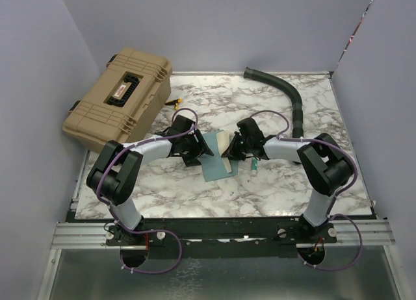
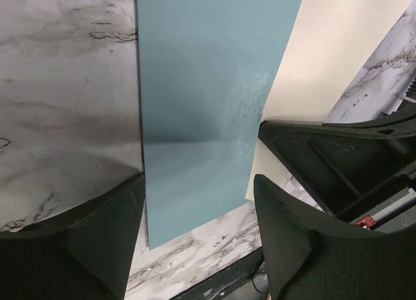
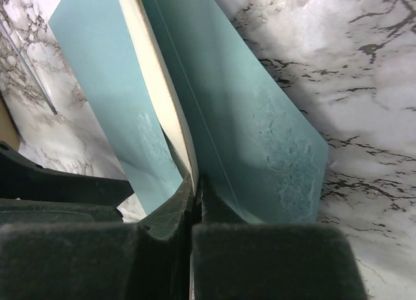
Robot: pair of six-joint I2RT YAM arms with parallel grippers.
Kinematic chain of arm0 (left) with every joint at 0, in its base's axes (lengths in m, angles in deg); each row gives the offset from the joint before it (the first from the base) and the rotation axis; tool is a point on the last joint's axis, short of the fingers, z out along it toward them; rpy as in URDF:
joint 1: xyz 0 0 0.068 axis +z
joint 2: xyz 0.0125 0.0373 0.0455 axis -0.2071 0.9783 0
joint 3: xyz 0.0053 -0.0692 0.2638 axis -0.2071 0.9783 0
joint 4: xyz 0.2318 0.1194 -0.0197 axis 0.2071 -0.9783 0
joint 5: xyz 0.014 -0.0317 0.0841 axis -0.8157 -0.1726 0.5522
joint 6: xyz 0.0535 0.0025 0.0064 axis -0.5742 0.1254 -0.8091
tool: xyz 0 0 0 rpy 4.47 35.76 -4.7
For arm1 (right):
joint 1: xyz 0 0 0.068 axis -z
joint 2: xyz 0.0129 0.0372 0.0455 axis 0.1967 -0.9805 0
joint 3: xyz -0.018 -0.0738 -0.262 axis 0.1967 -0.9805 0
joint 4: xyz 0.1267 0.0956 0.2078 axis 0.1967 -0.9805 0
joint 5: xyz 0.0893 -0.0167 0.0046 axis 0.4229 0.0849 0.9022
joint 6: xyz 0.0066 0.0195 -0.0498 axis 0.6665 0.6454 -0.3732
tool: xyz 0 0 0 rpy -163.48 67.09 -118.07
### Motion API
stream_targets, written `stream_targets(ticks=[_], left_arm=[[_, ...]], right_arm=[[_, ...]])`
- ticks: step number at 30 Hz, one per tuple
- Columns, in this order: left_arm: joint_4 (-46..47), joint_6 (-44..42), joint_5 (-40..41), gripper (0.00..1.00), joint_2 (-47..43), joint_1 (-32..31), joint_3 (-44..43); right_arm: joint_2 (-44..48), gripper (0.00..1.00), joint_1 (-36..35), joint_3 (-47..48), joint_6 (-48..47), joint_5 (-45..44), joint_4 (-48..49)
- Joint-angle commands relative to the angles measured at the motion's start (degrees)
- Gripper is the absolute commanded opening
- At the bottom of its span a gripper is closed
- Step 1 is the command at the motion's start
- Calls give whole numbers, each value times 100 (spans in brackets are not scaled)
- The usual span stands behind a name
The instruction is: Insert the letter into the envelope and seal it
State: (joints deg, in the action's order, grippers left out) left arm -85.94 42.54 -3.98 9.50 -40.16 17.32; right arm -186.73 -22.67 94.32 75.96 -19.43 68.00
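The teal envelope (image 1: 218, 165) lies on the marble table between my two arms. In the left wrist view the envelope (image 2: 201, 105) runs away from the camera, with the pale cream letter (image 2: 325, 60) sticking out along its right side. My left gripper (image 2: 198, 241) is open, one finger on each side of the envelope's near end, holding nothing. The right wrist view shows the letter (image 3: 156, 73) standing on edge between two teal envelope layers (image 3: 240, 118). My right gripper (image 3: 195, 180) is shut on the letter's near edge. From above, the letter (image 1: 224, 144) shows just left of the right gripper (image 1: 235, 147).
A tan hard case (image 1: 120, 99) sits at the back left, partly over the table's edge. A black corrugated hose (image 1: 286, 95) curves along the back right. A small green item (image 1: 255, 163) lies near the right arm and a yellow one (image 1: 174, 103) by the case.
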Motion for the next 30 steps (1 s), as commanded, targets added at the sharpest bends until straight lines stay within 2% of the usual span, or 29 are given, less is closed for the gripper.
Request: stream_targets(ticks=[1,6,10,14,19,21,26,30], left_arm=[[203,-215,258,69,219,-36,33],[238,-358,356,69,221,-35,7],[191,-453,514,69,159,-36,47],[-79,-637,745,69,123,-27,61],[-397,-890,1018,69,63,-22,-16],[-475,-964,1085,69,62,-11,-65],[-535,-1041,1113,69,96,17,-180],[-581,-1119,1155,70,134,51,-292]], right_arm=[[-225,1,-61,83,-157,507,-146],[-427,1,-61,238,-321,745,-314],[-430,1,-61,345,-560,551,-544],[-51,20,-56,417,-836,156,-662],[315,51,-61,686,-1149,-465,-1155],[405,57,-61,750,-1231,-650,-1318],[444,60,-61,875,-1337,-946,-1635],[400,51,-61,950,-1417,-1035,-1573]])
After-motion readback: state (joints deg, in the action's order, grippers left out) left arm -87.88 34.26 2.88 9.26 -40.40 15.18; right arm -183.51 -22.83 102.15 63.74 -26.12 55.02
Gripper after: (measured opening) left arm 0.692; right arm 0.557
